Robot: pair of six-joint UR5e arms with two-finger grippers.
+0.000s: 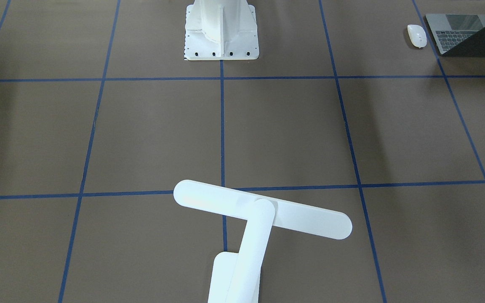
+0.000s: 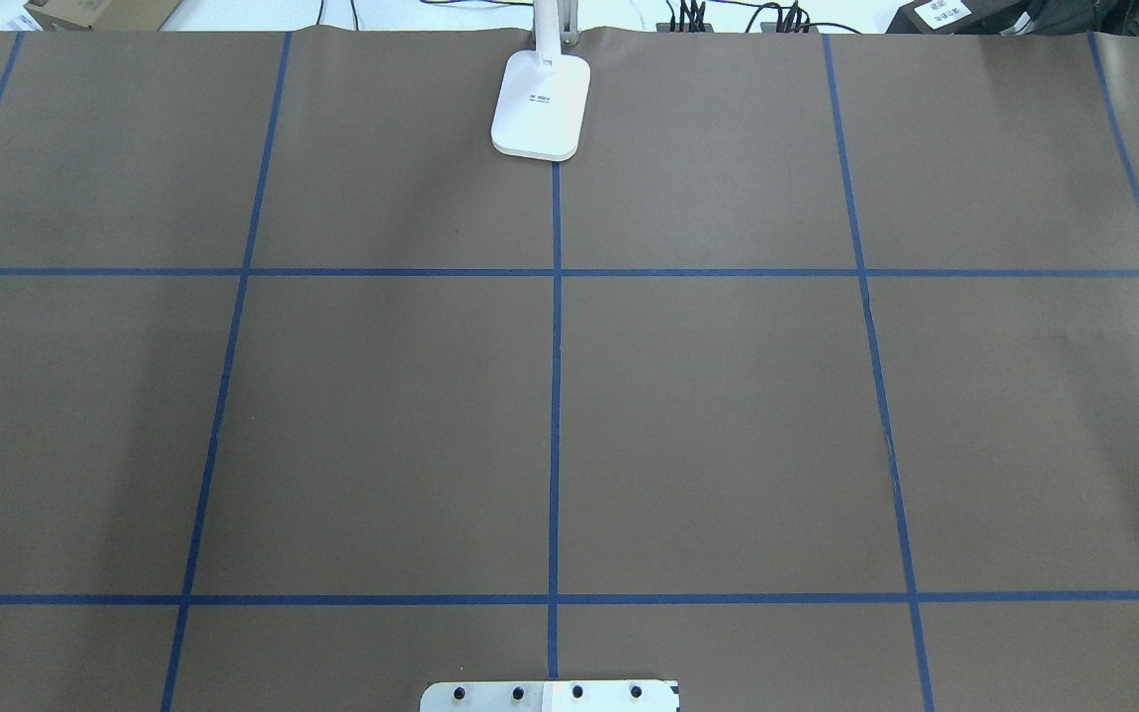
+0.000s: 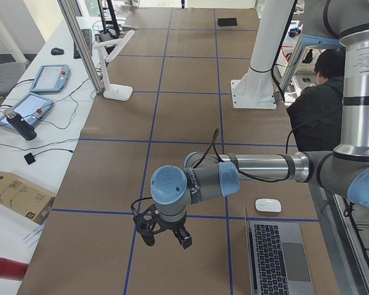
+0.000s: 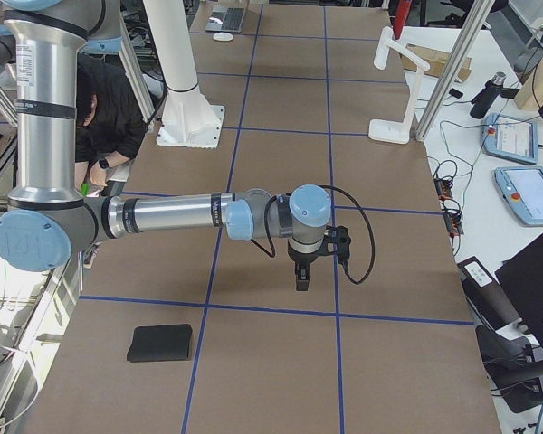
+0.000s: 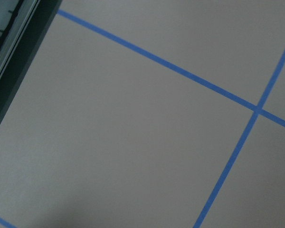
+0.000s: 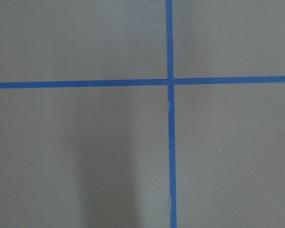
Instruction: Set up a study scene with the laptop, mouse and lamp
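The laptop (image 1: pixel 457 35) lies open at the table's end on my left side, also in the exterior left view as the laptop (image 3: pixel 280 258). The white mouse (image 1: pixel 417 35) rests beside it, apart from it; mouse (image 3: pixel 268 205). The white lamp (image 1: pixel 262 209) stands upright at the far edge, mid-table, its base (image 2: pixel 542 104) flat on the paper. My left gripper (image 3: pixel 166 232) hangs above bare table, left of the laptop in that view. My right gripper (image 4: pixel 302 280) hovers over bare table. The left one is open; I cannot tell whether the right one is open or shut. Both wrist views show taped table, the left one also a dark edge.
The white bolted pedestal (image 1: pixel 221 29) stands at the robot side. A black square pad (image 4: pixel 160 343) lies near the right end. A person (image 3: pixel 317 92) sits behind the pedestal. Tablets, cables and boxes line the bench past the far edge (image 3: pixel 40 104).
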